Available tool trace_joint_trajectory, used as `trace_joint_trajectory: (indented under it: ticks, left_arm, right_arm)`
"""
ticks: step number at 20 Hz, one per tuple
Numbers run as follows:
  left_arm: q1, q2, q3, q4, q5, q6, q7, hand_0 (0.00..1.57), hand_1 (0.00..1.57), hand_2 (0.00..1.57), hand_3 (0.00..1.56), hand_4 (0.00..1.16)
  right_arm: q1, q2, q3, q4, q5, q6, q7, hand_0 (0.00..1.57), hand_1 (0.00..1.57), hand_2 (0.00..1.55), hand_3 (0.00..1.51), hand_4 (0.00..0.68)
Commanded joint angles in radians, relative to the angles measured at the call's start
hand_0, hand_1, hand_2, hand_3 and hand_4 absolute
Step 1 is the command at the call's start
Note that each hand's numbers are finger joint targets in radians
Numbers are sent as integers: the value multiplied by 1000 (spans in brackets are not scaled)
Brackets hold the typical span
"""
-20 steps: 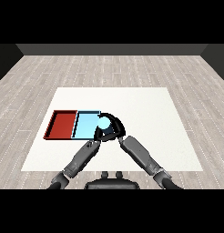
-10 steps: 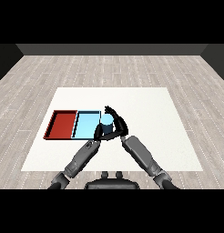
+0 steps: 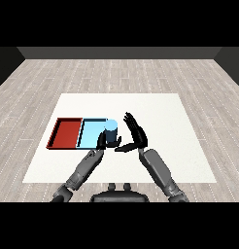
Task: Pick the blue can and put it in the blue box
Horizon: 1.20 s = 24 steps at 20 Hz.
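Observation:
The blue can [image 3: 111,133] is held upright at the right end of the light blue tray [image 3: 91,132]. My right hand [image 3: 136,134] is open just to the right of the can, fingers straight and pointing up, thumb reaching left below it, with a small gap to the can. My left hand [image 3: 100,141] rests over the tray's front rim, right beside the can's lower left side, fingers closed round the can and holding it. It hides part of the can's base.
The red tray [image 3: 66,133] lies against the left side of the light blue tray. Both trays sit left of centre on the white table [image 3: 155,112], which stretches away to the right and behind.
The right hand, earlier curled round the can above the tray's right edge, has let it go and opened, moving slightly right. The can is now held in the left hand at the light blue tray's right edge. The left arm moved slightly left.

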Motion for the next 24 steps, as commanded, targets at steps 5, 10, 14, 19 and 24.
trace_joint_trajectory:
  ticks: [5, 10, 14, 19, 24]
  left_arm:
    - [47, 5, 3, -58, -90, 8, 39, 1571, 1571, 1571, 1491, 1127]
    - [-31, 22, 108, 102, -73, -28, -5, 1571, 1571, 1571, 1494, 1137]
    - [-31, 115, 154, 104, -94, -30, 29, 1571, 1571, 1571, 1503, 1134]
    - [-106, 223, 285, 280, -24, -97, 135, 1571, 1571, 1571, 1498, 1108]
    - [-173, 238, 320, 425, -60, -76, 181, 1571, 1571, 1571, 1517, 1068]
  right_arm:
    - [201, -35, -42, -263, 24, -29, 18, 0, 0, 0, 0, 0]
    - [280, -138, -203, -354, -77, 65, -9, 0, 0, 0, 0, 0]
    - [286, -157, -285, -344, -95, 55, 11, 0, 0, 0, 0, 0]
    - [324, -149, -280, -330, -78, 58, -6, 0, 0, 0, 0, 0]
    - [318, -113, -286, -263, -66, 75, -50, 0, 0, 0, 0, 0]
